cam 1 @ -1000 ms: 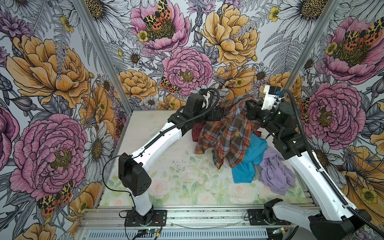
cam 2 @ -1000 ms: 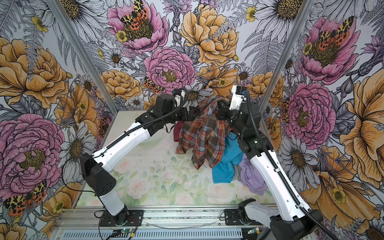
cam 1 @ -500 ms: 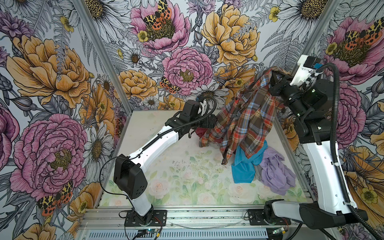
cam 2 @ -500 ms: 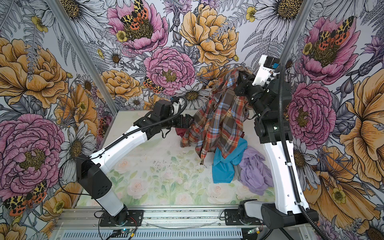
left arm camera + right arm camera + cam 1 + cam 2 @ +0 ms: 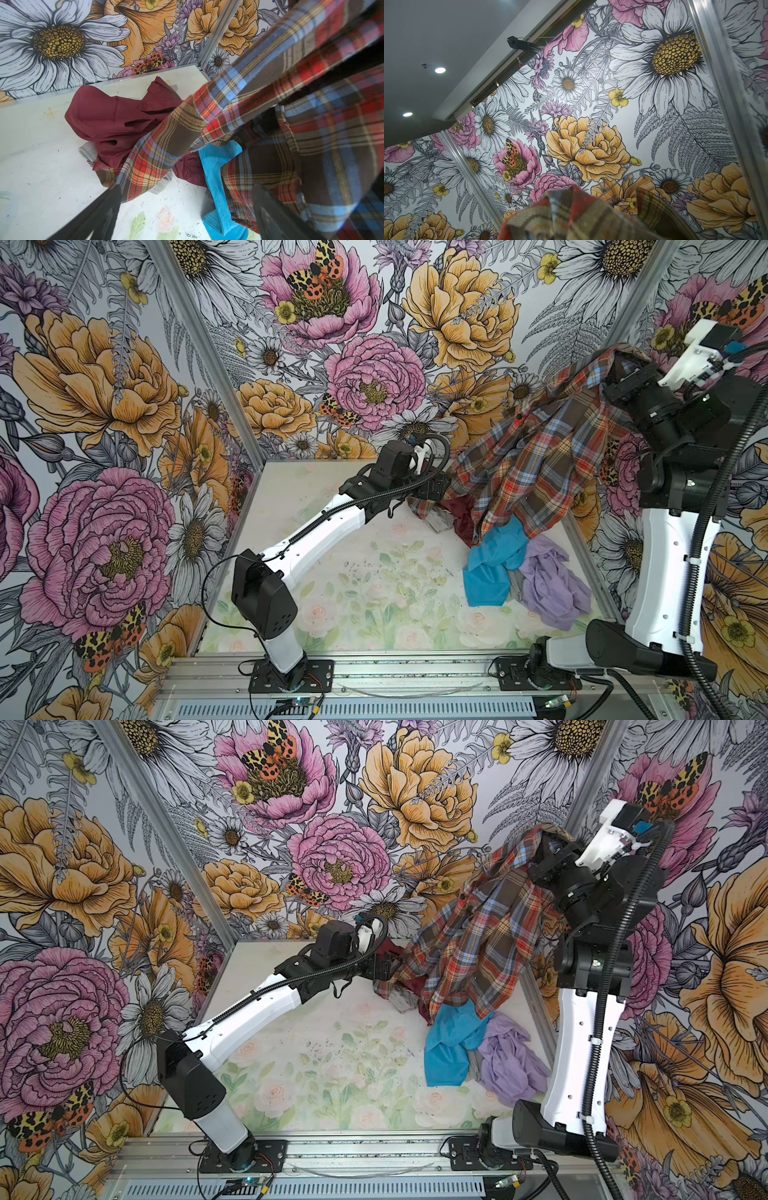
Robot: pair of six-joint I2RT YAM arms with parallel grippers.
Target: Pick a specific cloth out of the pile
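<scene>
Tall walls (image 5: 104, 385) papered with huge pink, orange and white flowers closed in a pale, flower-printed tabletop (image 5: 353, 572). In both top views the right gripper (image 5: 621, 362) stood high near the right wall, clamped tight on the cloth (image 5: 540, 460). This brown plaid shirt, checked in red, orange, blue and white, draped over the gripper and hung down to the pile (image 5: 500, 556) at the tabletop's back right. Its lower hem overlapped a bright blue garment (image 5: 486, 585), and a lavender garment (image 5: 548, 589) lay just beside that. The left gripper (image 5: 441, 488) reached in low from the left, right at the cloth's hanging edge and well below the right gripper.

The left wrist view showed what the top views mostly hid: a maroon garment (image 5: 116, 120) spread on the tabletop under a plaid sleeve, with a grey ribbed edge (image 5: 87, 151) peeping out. There the left gripper's two dark fingers (image 5: 104, 207) stood wide apart, gripping nothing, with plaid fabric hanging just ahead of them. The right wrist view pointed upward — only wall, ceiling lights (image 5: 440, 70) and a bunched plaid fold close to the lens.
</scene>
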